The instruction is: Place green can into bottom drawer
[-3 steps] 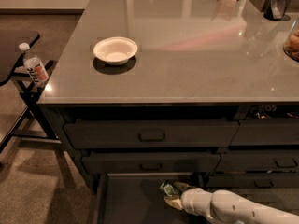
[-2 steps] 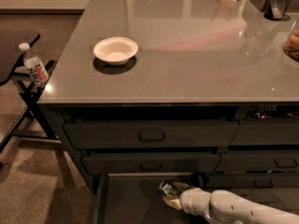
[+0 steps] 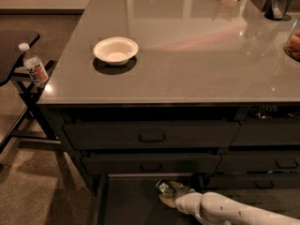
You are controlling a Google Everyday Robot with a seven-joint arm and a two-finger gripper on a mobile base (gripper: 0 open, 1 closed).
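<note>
White-armed robot's hand (image 3: 167,193) is closed on the green can (image 3: 163,187), holding it low at the back of the open bottom drawer (image 3: 126,201), just beneath the two handled drawer fronts (image 3: 151,136). Above, a white bowl (image 3: 116,50) rests on the grey tabletop (image 3: 201,50). A clear plastic bottle (image 3: 35,68) stands at left.

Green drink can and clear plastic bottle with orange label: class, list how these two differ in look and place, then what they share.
The green aluminium can is opaque metal; the clear plastic bottle is see-through with a white cap. The can is down at the open bottom drawer, held in the gripper; the bottle stands upright on a dark stand left of the grey counter. Both are drink containers.
</note>
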